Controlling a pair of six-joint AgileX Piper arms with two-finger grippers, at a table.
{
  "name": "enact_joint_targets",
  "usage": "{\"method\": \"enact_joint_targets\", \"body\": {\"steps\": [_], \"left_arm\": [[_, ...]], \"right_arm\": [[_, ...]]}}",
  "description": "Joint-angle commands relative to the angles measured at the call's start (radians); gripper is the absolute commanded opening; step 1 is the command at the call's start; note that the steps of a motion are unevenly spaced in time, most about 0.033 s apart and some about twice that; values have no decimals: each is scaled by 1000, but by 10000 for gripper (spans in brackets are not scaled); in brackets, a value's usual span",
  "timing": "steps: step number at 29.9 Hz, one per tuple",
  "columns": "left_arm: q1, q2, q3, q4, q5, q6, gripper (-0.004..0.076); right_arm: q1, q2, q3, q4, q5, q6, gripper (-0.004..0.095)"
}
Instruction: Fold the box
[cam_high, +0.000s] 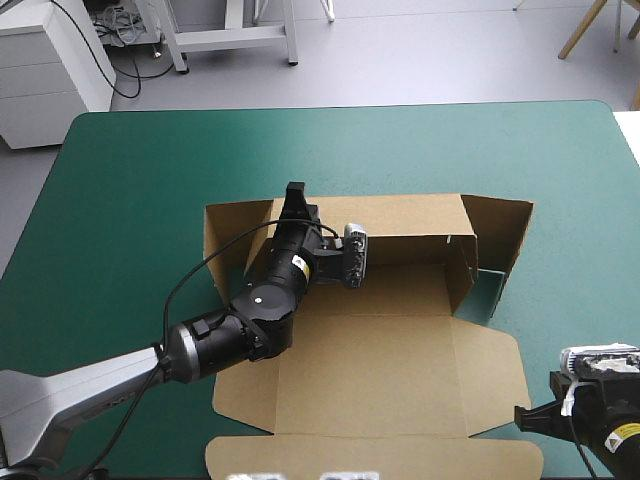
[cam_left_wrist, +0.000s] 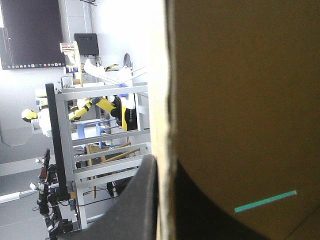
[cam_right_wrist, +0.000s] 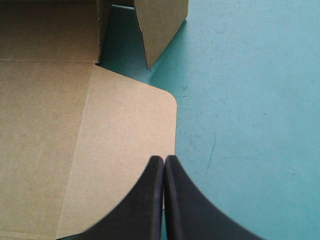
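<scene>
- At the box's (cam_high: 380, 370) far-left corner, my left gripper (cam_high: 294, 192) is clamped on the top edge of the raised board. In its wrist view one black finger (cam_left_wrist: 137, 210) sits on each side of the pale cut edge, with the sheet between them.
- Just off the box's near-right corner, my right gripper (cam_right_wrist: 164, 160) is pressed together into a single point and holds nothing. Its tip sits at the edge of the rounded flap (cam_right_wrist: 125, 130), where brown board meets the teal-green cover (cam_right_wrist: 250, 125).
- Across the box's left half lies my left arm (cam_high: 250, 310), hiding part of the floor panel and the left end of the far wall (cam_high: 400, 215) from the high view.
- Close against the left wrist camera, the raised brown board blocks most of that view. Only a thin teal-green sliver shows through it.
- To the left and right of the box and beyond it I see bare cover.
- By my count there is one box, roughly mid-table. Its far wall is up, an end panel (cam_high: 503, 235) stands at its right, and the wide near panel lies flat with its flaps spread. There are two grippers, one on the box and one beside it.
</scene>
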Motion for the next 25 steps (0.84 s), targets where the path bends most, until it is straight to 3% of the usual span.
{"method": "enact_joint_targets", "body": {"steps": [1, 17, 25], "left_arm": [[-12, -12, -8, -40, -47, -19, -10], [-12, -12, -8, -40, -54, -19, -10], [-12, -12, -8, -40, -54, -19, -10]], "right_arm": [[-8, 10, -23, 1, -57, -11, -19], [-8, 10, -23, 1, -57, -11, -7], [-8, 10, -23, 4, -57, -17, 219]]}}
